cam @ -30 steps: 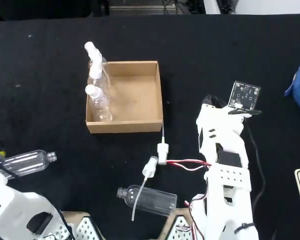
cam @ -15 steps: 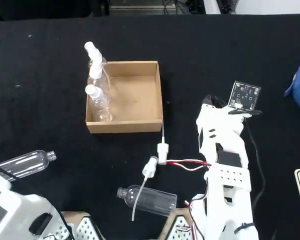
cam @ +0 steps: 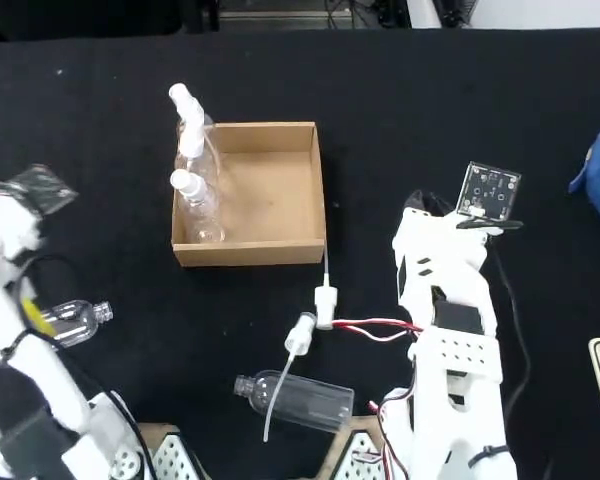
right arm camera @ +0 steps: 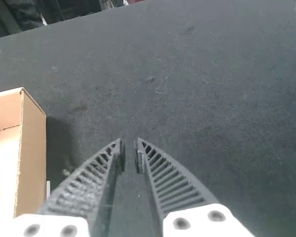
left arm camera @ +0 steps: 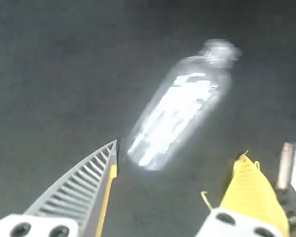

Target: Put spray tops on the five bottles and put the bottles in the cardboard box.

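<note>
Bottle at left [cam: 80,318]: clear, uncapped, lying on its side on the black cloth [cam: 460,100], well apart from the cardboard box [cam: 320,190].
Left gripper [left arm camera: 178,149]: fingers part open, poised over that bottle's base end, one to each side; contact not evident.
Right gripper [right arm camera: 129,141]: fingers drawn almost together, nothing between them, above bare cloth to the right of the box.
Box contents: three capped bottles [cam: 198,205] upright at the left wall; whether the farthest one stands fully inside, impossible to tell.
Second uncapped bottle [cam: 310,398]: on its side near the front edge, between the arm bases.
Loose spray tops [cam: 325,300]: two, just beside each other in front of the box, dip tubes attached; one tube lying across the second bottle.
Step, by judgement: grasp of the left bottle, capping to follow.
Risk, slipping: round smooth wall likely to roll or squirt free under an off-centre squeeze.
Risk, crushing: thin plastic, apt to buckle if clamped hard.
Risk, tilting: hold near the base may let the neck droop.
Risk, snagging: red wires [cam: 375,328] touching the spray tops, liable to drag them.
</note>
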